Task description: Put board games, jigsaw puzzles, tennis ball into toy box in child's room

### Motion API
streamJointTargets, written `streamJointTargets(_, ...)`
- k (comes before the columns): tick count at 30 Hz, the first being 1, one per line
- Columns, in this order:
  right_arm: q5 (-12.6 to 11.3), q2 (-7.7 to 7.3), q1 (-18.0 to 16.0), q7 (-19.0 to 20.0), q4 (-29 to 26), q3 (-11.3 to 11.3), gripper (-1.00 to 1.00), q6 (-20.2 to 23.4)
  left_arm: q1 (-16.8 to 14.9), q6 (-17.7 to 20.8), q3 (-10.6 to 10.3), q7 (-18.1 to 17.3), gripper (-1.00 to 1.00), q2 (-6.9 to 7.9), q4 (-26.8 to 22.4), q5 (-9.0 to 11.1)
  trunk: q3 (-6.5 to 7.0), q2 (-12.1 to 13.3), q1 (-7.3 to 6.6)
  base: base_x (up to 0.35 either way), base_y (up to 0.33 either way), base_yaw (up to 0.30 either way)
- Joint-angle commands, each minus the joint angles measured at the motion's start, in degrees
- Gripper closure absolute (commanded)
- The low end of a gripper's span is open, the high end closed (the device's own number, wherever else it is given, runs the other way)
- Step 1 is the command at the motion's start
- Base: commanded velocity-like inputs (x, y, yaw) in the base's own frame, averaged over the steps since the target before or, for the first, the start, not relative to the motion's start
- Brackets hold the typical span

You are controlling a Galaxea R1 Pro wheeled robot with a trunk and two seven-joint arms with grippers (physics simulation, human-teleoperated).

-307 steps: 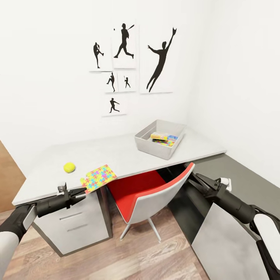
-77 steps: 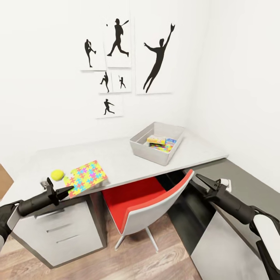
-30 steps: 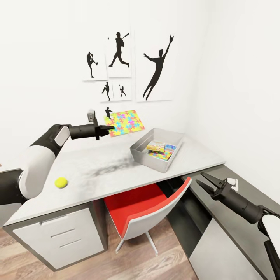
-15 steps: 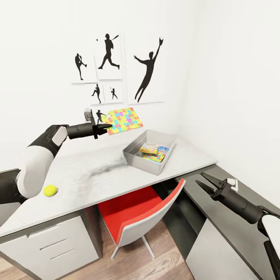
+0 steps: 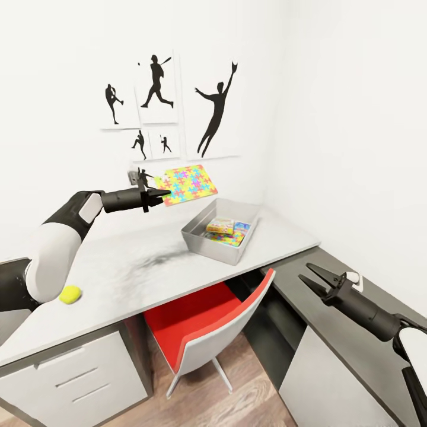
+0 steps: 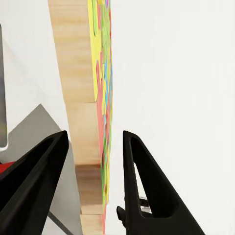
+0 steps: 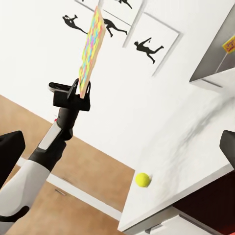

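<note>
Since 10.2 s ago the jigsaw puzzle (image 5: 185, 184) has gone from the table (image 5: 118, 279) edge into the air, short of the toy box (image 5: 220, 231).

Head: left gripper (image 5: 163, 193) clamps its corner; right gripper (image 5: 311, 279) spread, holding nothing.

Left wrist: fingers (image 6: 142, 176) flank the panel edge.

Right wrist: tennis ball (image 7: 142, 179) on the table.

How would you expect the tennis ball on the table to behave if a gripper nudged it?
The tennis ball is round and sits free on the flat table, so it would probably roll. It lies near the front edge and might drop off. It looks small, likely light.
</note>
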Motion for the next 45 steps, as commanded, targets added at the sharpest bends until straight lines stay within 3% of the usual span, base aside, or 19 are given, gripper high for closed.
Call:
streamJointTargets(1, 0.1, 0.0, -0.1, 0.2, 0.0, -0.1, -1.0, 0.3, -0.1, 0.2, 0.2, -0.2, 1.0, -0.01, 0.0, -0.2, -0.06, 0.0, 0.0, -0.001, 0.002, -0.003)
streamJointTargets(31, 0.1, 0.03, -0.1, 0.2, 0.0, -0.2, -1.0, 0.2, 0.0, 0.2, 0.2, -0.3, 1.0, -0.01, 0.0, -0.3, 1.2, 0.0, 0.0, -0.014, 0.043, -0.124)
streamJointTargets(38, -0.1, 0.66, -0.1, 0.2, -0.2, -3.9, -1.0, 0.7, 0.0, 0.2, 0.2, -0.3, 1.0, -0.01, 0.0, -0.3, 1.2, 0.0, 0.0, 0.0, 0.0, -0.002)
streamJointTargets(45, -0.1, 0.68, -0.1, 0.2, -0.1, -4.5, -1.0, 0.9, 0.0, 0.2, 0.2, -0.3, 1.0, -0.01, 0.0, -0.3, 0.89, 0.0, 0.0, 0.0, 0.0, 0.0)
